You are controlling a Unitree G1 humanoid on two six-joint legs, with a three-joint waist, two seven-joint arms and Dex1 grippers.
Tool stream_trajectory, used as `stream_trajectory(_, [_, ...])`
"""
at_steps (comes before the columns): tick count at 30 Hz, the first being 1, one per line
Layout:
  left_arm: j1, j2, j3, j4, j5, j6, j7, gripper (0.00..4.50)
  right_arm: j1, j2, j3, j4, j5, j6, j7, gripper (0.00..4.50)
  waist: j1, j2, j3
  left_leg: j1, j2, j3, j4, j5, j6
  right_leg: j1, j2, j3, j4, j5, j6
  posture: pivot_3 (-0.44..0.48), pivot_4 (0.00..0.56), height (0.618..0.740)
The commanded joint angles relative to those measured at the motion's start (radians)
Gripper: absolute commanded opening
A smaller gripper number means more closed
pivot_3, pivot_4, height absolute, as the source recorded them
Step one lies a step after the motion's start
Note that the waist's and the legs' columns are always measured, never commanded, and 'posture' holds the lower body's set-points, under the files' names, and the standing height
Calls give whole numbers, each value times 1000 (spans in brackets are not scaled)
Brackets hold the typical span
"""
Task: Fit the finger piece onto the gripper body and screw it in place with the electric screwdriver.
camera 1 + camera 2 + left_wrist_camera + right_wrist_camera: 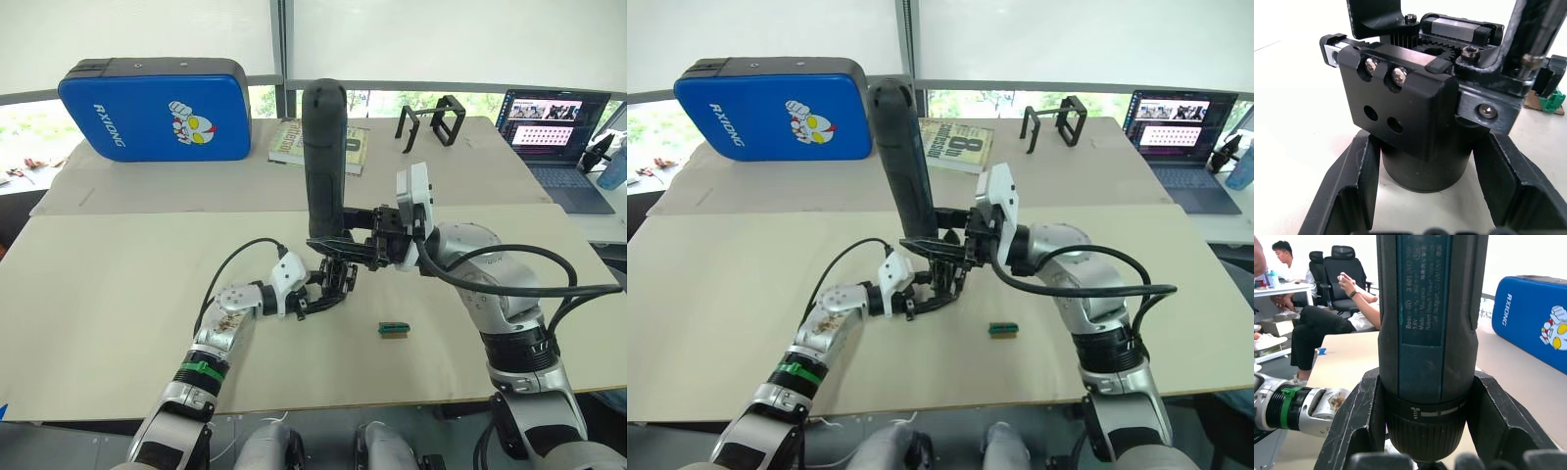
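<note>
Beige board covers the counter (118, 284), which fills the middle of the head view, with windows across the top of the frame. A blue padded case (157, 110) lies at the upper left, a book (318, 145) at upper centre, two open black frames (431, 122) right of it, and a laptop (554, 137) at the upper right. At the centre of the frame the electric screwdriver (325, 162) stands nearly upright, rounded top up, its lower end directly over the gripper body (338, 277). The right claw (345, 245) is pinching the screwdriver near its lower collar; the wrist view shows both fingers (1354, 426) pressed against its barrel. The left claw (321, 294), reaching in from the lower left, is clamped on the gripper body, a finger on each side of its round base, which rests on the counter. A tiny green block (395, 329) lies just right of the pair. The finger piece cannot be told apart.
</note>
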Motion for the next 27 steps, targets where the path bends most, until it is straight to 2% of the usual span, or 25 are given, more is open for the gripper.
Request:
stream_trajectory(1, [-46, -10, 15, -13, -15, -32, 6, 2272, 42, -14, 47, 70, -73, -40, 23, 1897, 0, 0, 0, 1, 0, 0, 0, 0, 0, 1, 0, 0, 0, 0, 0, 0, 150, 740])
stream_trajectory(9, [-60, -12, 20, 5, -10, -37, -1, 2272, 45, -31, 66, 77, -12, 107, 25, 1897, 4, 0, 0, 4, 1, 0, 0, 0, 0, 1, -2, 2, 1, 0, 0, 0, 150, 740])
stream_trajectory(27, [-59, -19, 16, 6, -1, -34, 5, 2272, 83, -34, 63, 137, -55, 20, 23, 1897, 7, 0, -1, 4, 0, -1, 0, 0, -1, 2, -4, 1, 1, 0, 0, 0, 150, 740])
